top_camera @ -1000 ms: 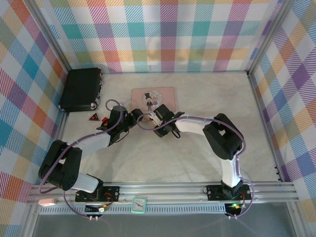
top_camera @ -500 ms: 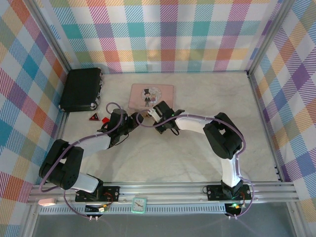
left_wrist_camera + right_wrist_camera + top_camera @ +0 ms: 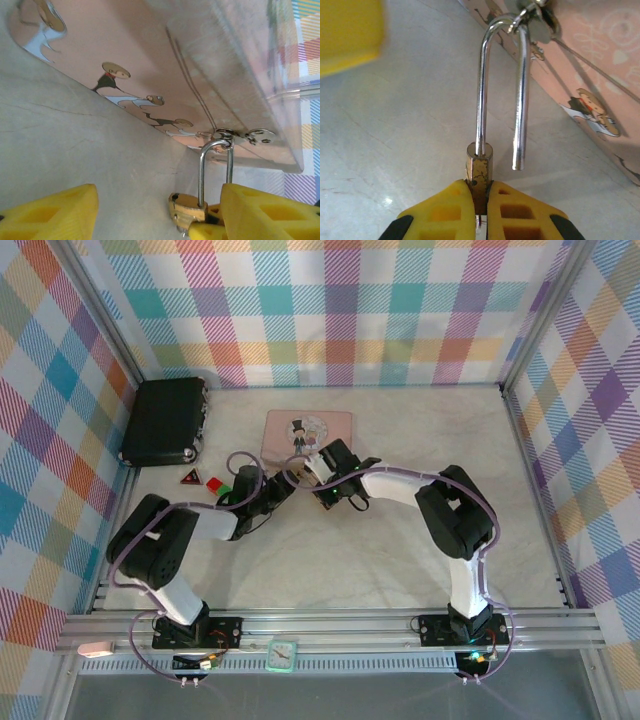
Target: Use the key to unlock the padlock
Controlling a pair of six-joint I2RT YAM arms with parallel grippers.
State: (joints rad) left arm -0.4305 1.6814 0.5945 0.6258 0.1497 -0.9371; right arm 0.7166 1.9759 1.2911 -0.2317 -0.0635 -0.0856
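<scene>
I see the right gripper (image 3: 479,202), lower centre, newly clamped on the padlock (image 3: 479,162); 1 leg of the shackle (image 3: 520,100) hangs free, likely unlocked; left gripper (image 3: 152,202) wide.

Three sides are closed by pastel plaid fabric walls (image 3: 330,310), checked in pink, teal, orange, purple and white. Slanting silver aluminium corner posts (image 3: 100,315) rise at the back corners. The pale, faintly marbled bench (image 3: 400,560) is evenly lit, with only soft shadows. A ribbed silver aluminium rail (image 3: 340,625) runs along its near edge.
</scene>
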